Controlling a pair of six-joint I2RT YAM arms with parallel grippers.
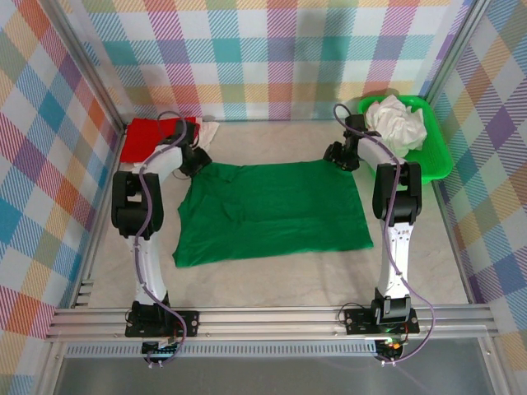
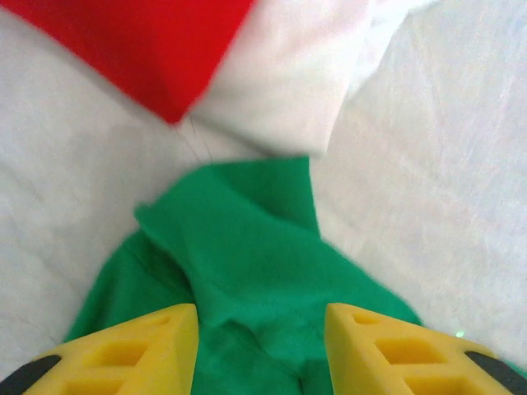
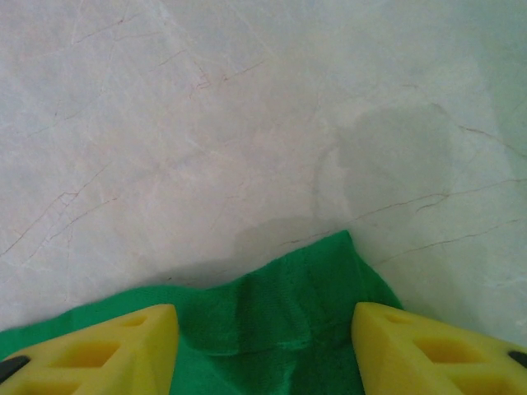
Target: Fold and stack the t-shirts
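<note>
Top external view has the dark green t-shirt [image 1: 272,210] lying spread at the middle of the table [image 1: 272,280], mostly flat, with its 11 o'clock corner bunched. The left gripper [image 1: 196,160] sits at that corner and the right gripper [image 1: 336,154] at the 1 o'clock corner. A red t-shirt [image 1: 148,138] lies at 10 o'clock with a white t-shirt [image 1: 207,130] just beside it. At 2 o'clock, a bright green tray [image 1: 436,160] holds crumpled white t-shirts [image 1: 397,122]. Left wrist view shows the left gripper [image 2: 262,321] spread, with rumpled green cloth [image 2: 247,247] between its fingers. Right wrist view shows the right gripper [image 3: 263,317] spread astride the shirt corner [image 3: 288,280].
</note>
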